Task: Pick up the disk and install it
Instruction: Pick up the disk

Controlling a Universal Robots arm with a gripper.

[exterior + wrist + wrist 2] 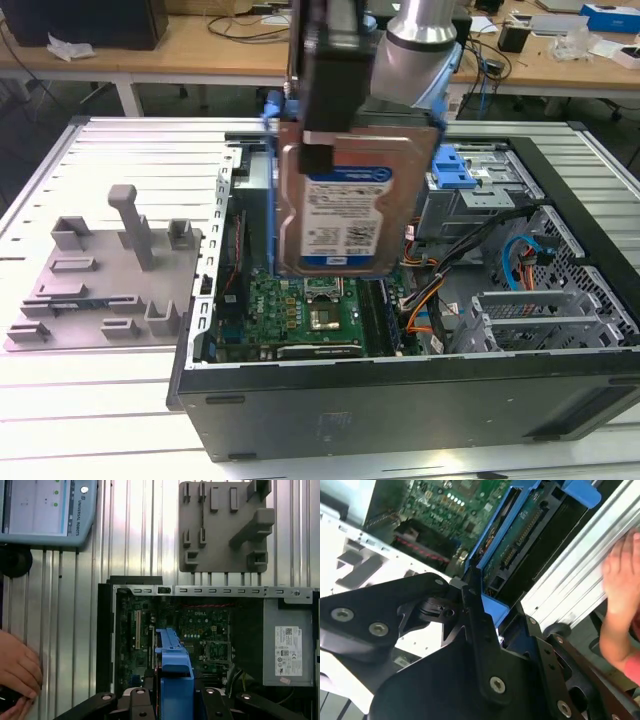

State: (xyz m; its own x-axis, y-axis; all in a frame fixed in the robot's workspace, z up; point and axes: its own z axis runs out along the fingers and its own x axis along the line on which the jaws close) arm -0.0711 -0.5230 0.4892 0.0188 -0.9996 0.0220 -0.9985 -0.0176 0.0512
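The jaws clench the disk, upright between them, above the open computer case.

The slatted metal table carries an open computer case (lid off) and a grey fixture.

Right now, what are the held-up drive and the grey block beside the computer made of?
The disk: likely bare metal casing, a dull silver sheen, with a glossy paper-like label; its blue rails look like moulded plastic. The grey block: matte, uniform grey, probably plastic, though painted metal is possible.
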